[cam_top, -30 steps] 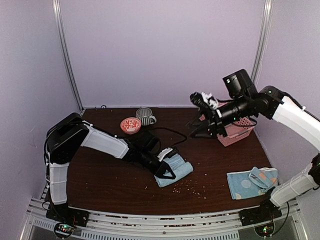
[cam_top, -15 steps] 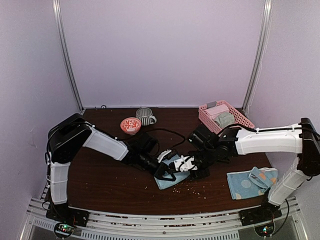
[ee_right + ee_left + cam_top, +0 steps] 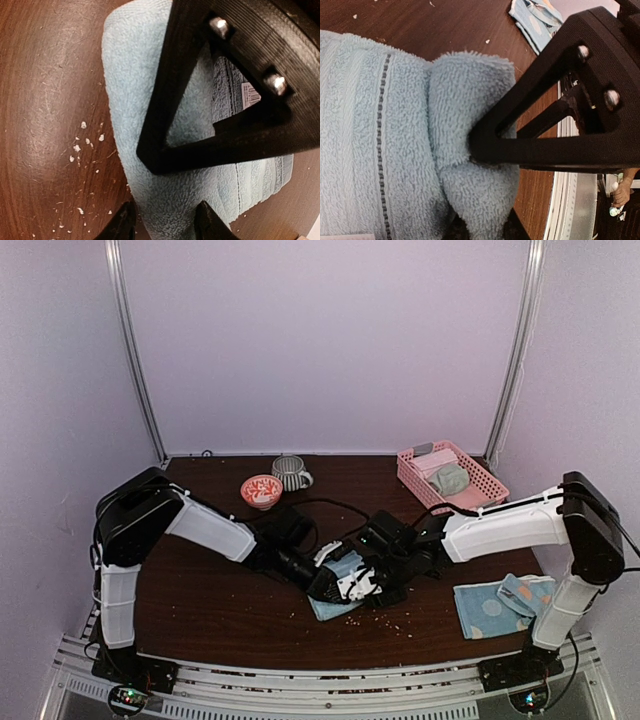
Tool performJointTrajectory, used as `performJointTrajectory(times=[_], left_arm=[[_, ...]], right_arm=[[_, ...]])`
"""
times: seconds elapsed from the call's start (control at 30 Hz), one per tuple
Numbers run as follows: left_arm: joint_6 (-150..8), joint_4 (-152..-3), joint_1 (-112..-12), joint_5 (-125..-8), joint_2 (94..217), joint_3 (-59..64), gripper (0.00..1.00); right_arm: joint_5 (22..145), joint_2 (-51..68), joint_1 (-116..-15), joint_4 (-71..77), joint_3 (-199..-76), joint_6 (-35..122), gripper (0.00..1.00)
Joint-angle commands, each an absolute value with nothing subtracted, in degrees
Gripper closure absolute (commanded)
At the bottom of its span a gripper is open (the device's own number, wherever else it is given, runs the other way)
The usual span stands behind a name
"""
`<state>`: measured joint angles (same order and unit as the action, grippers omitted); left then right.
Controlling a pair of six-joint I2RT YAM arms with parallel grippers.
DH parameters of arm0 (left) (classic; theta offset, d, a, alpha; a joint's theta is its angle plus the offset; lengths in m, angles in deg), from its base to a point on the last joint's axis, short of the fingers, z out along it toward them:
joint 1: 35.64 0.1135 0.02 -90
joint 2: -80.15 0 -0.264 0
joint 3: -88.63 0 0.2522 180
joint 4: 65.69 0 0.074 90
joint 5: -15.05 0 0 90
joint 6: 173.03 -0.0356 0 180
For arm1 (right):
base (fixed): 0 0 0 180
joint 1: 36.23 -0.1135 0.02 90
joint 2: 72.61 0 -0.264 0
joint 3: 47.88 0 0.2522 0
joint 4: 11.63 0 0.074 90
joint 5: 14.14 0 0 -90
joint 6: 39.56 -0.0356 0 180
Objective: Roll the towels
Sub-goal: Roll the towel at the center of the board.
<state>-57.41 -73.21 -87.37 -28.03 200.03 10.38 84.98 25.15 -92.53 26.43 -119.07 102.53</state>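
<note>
A plain light blue towel point(image 3: 330, 608) lies at mid-table, partly hidden under both grippers. My left gripper point(image 3: 335, 585) is shut on a bunched fold of this towel point(image 3: 370, 125), which fills the gap between its jaws point(image 3: 485, 227). My right gripper point(image 3: 358, 585) meets it from the right, and its jaws point(image 3: 167, 220) are closing on the towel's point(image 3: 130, 65) near edge. A dotted blue towel point(image 3: 495, 605) lies half rolled at the front right, also seen in the left wrist view point(image 3: 535, 20). Grey-green point(image 3: 450, 480) and pink point(image 3: 436, 460) towels sit in the basket.
The pink lattice basket point(image 3: 480, 490) stands at the back right. A red patterned bowl point(image 3: 261, 490) and a striped mug point(image 3: 290, 472) stand at the back centre, with a black cable point(image 3: 335, 503) nearby. Pale crumbs point(image 3: 82, 145) dot the table in front of the towel.
My right arm came down from above the basket to the plain blue towel and began closing its jaws on the towel's edge. The left gripper stayed on the towel.
</note>
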Motion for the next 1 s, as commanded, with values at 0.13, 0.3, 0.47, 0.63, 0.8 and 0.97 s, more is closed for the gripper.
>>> performJointTrajectory(times=[0.13, 0.3, 0.47, 0.63, 0.8, 0.97], left_arm=[[-61.55, -82.62, -87.17, -32.07, 198.49, 12.53, 0.72], [-66.13, -87.28, -86.52, -39.38, 189.70, 14.93, 0.58], [-67.20, -88.38, -86.36, -46.57, 180.22, 19.47, 0.50], [-67.32, -86.60, -86.49, -55.98, 168.45, 24.51, 0.49], [-71.40, -80.29, -90.55, -64.52, 153.82, 30.68, 0.48], [-77.89, -81.91, -99.72, -70.60, 151.83, 30.62, 0.48]], right_arm=[[84.75, 29.95, -92.85, 29.47, -119.83, 103.23, 0.83], [88.06, 30.15, -92.87, 41.21, -124.18, 101.71, 0.90], [95.19, 31.03, -92.87, 53.66, -129.68, 100.41, 0.91], [101.27, 37.43, -91.61, 62.72, -136.87, 100.92, 0.91], [105.20, 47.30, -88.38, 72.04, -147.22, 100.93, 0.91], [107.85, 58.65, -84.72, 79.76, -159.98, 100.41, 0.91]])
